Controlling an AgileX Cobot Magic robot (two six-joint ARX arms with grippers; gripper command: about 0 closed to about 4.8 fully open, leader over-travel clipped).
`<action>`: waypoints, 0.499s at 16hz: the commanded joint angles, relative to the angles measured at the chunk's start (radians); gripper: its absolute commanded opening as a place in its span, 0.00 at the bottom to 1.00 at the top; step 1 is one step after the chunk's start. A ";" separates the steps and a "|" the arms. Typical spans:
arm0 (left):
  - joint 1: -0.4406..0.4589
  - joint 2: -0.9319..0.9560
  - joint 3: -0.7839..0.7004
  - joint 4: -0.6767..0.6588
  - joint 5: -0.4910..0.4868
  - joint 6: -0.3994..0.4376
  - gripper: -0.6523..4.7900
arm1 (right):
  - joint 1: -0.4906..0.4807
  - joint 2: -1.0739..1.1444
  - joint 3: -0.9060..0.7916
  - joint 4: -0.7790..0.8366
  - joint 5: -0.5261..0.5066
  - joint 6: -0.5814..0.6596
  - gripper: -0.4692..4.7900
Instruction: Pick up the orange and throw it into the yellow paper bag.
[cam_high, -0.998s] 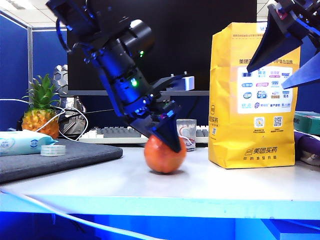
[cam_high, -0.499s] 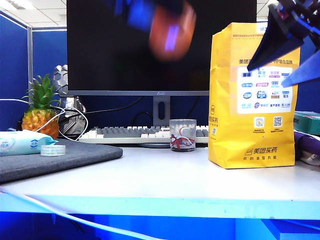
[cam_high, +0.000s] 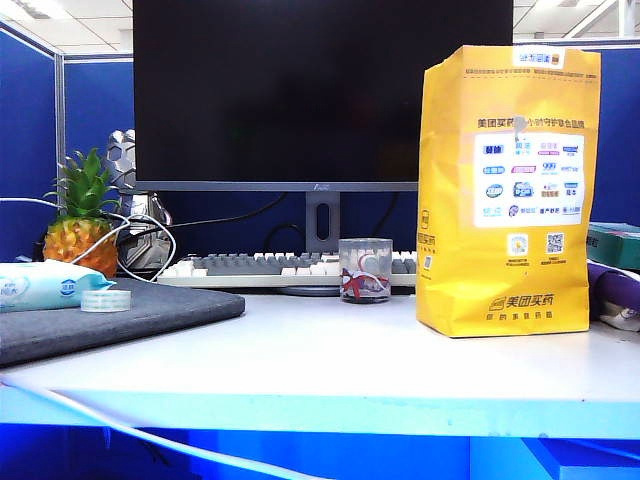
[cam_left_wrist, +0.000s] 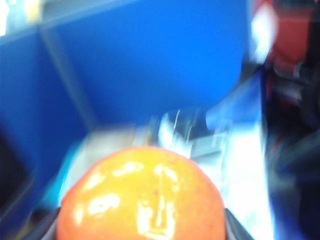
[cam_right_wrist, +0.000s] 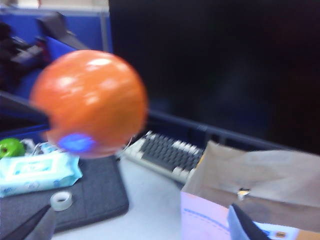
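The orange (cam_left_wrist: 142, 195) fills the near part of the left wrist view, glossy, with a dark finger at each side; my left gripper (cam_left_wrist: 141, 224) is shut on it. In the right wrist view the orange (cam_right_wrist: 90, 102) hangs in the air above the table, blurred, with a dark left finger (cam_right_wrist: 20, 112) against it. The yellow paper bag (cam_high: 510, 190) stands upright at the right of the table, and its open mouth (cam_right_wrist: 250, 170) shows below the right wrist camera. My right gripper (cam_right_wrist: 140, 225) is open and holds nothing. Neither arm nor the orange appears in the exterior view.
A black monitor (cam_high: 320, 90) and a keyboard (cam_high: 250, 268) stand behind. A small glass cup (cam_high: 365, 270) sits left of the bag. At the left lie a pineapple (cam_high: 82, 225), a wipes pack (cam_high: 40, 285) and a tape roll (cam_high: 106, 300) on a dark mat (cam_high: 150, 315).
My left gripper has lifted the orange off the table and carried it up out of the exterior view. The right gripper has also left the top right corner of that view.
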 joint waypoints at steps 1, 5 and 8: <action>0.000 0.081 0.007 0.214 0.040 -0.141 0.51 | -0.001 -0.070 0.006 -0.062 0.005 -0.005 0.94; -0.018 0.267 0.189 0.256 0.037 -0.200 0.51 | -0.001 -0.110 0.006 -0.158 0.005 -0.005 0.94; -0.019 0.387 0.364 0.209 0.013 -0.230 0.51 | -0.001 -0.111 0.006 -0.200 0.004 -0.005 0.94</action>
